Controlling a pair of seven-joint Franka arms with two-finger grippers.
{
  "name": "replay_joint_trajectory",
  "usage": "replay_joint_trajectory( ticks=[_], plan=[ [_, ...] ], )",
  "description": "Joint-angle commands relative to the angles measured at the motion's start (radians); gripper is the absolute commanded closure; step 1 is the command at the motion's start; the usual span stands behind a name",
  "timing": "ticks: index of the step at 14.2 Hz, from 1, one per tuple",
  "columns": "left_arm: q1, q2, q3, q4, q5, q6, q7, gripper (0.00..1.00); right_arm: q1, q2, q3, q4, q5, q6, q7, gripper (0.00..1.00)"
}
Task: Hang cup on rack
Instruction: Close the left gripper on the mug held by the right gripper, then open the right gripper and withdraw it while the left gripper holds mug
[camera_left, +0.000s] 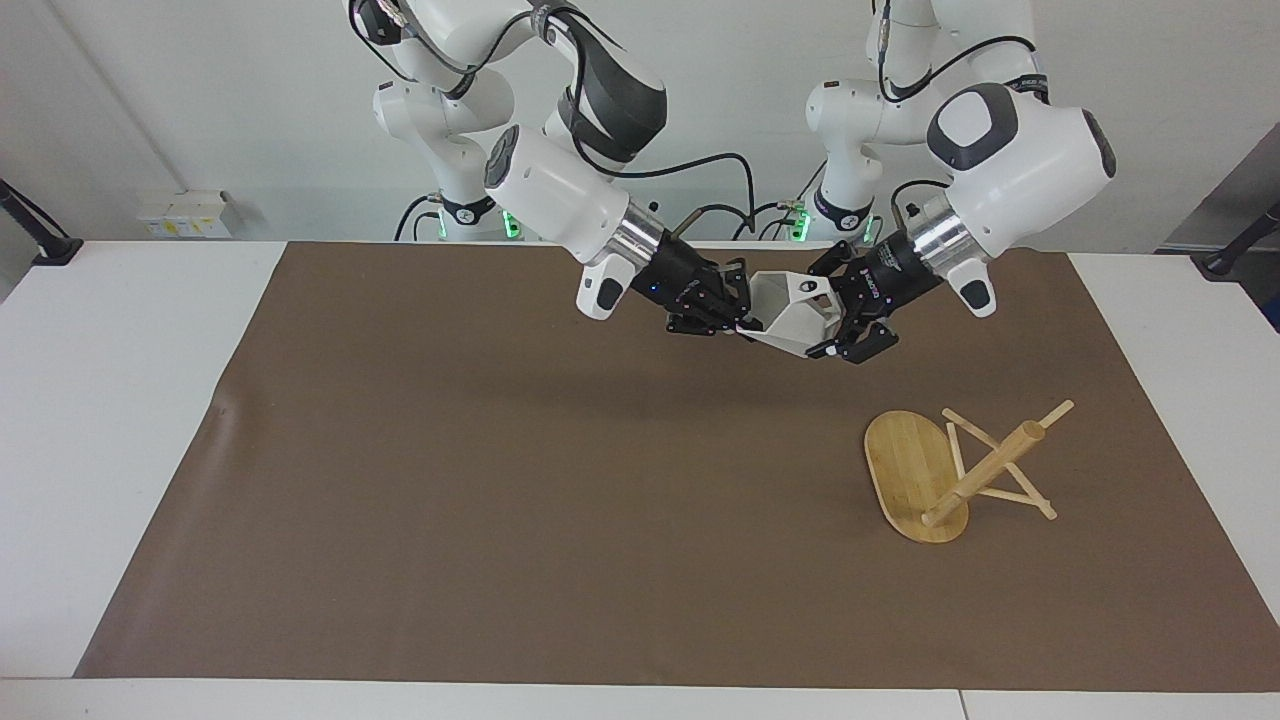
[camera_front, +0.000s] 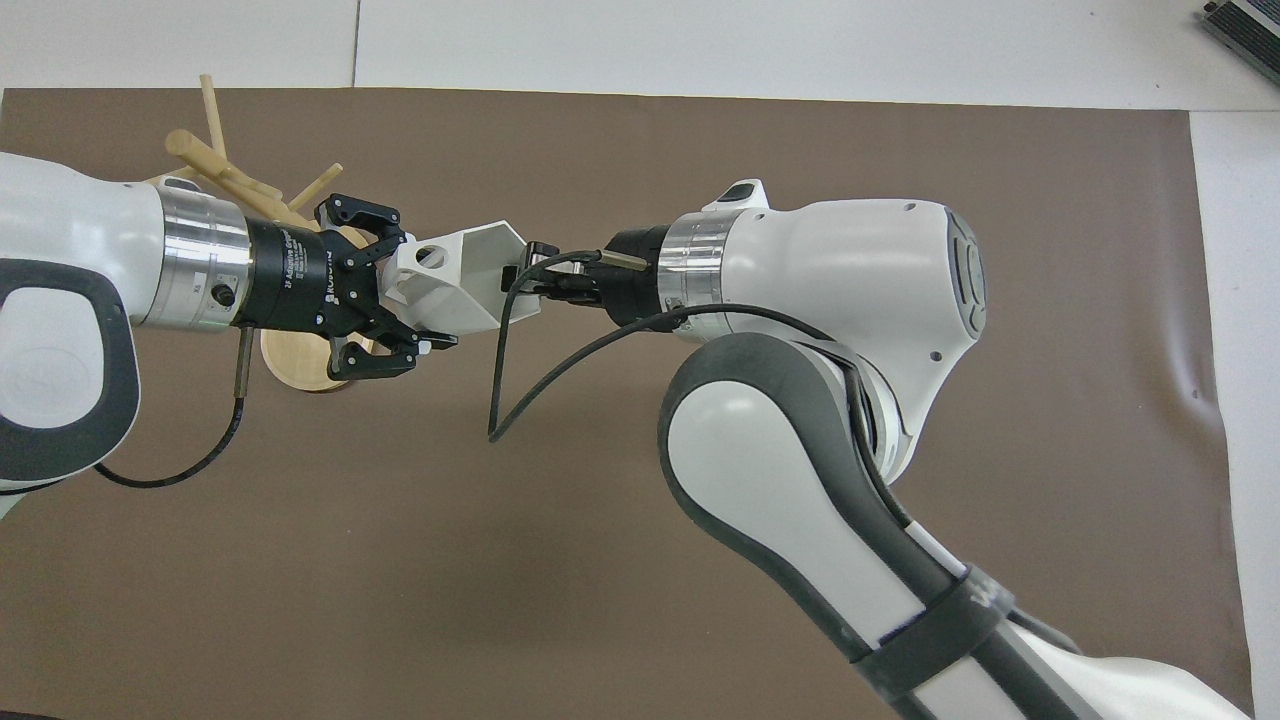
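The white faceted cup (camera_left: 792, 322) hangs in the air over the brown mat, lying on its side between my two grippers. My left gripper (camera_left: 828, 316) is shut on the cup's tapered end, where the pierced handle (camera_front: 432, 256) sits. My right gripper (camera_left: 742, 322) is shut on the cup's rim. From overhead the cup (camera_front: 470, 300) shows between the left gripper (camera_front: 412, 292) and the right gripper (camera_front: 526, 270). The bamboo rack (camera_left: 905, 465) sits on the mat toward the left arm's end; my left wrist partly covers the rack (camera_front: 215, 165) from overhead.
The brown mat (camera_left: 500, 480) covers most of the white table (camera_left: 120, 400). A black cable (camera_front: 510, 380) loops down from my right wrist. A small white box (camera_left: 185, 213) sits by the wall, off the right arm's end of the table.
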Motion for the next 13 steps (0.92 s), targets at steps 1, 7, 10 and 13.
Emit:
replay_joint_trajectory(
  ticks=[1,7,10,13],
  plan=[
    [-0.015,-0.008,0.003,-0.009,-0.004,-0.018,-0.015,1.0,-0.001,0.003,0.003,0.017,0.025,0.02,0.002,0.75],
    [-0.01,-0.014,0.006,-0.014,-0.004,-0.009,-0.036,1.0,-0.001,0.005,0.002,0.015,0.016,0.02,-0.027,0.0],
    [-0.006,-0.016,0.007,-0.017,-0.003,0.0,-0.079,1.0,-0.001,0.005,0.003,0.015,0.022,0.02,-0.027,0.0],
    [-0.003,-0.019,0.01,-0.04,0.021,0.038,-0.171,1.0,-0.003,0.005,0.0,0.009,0.016,0.023,-0.031,0.0]
  ],
)
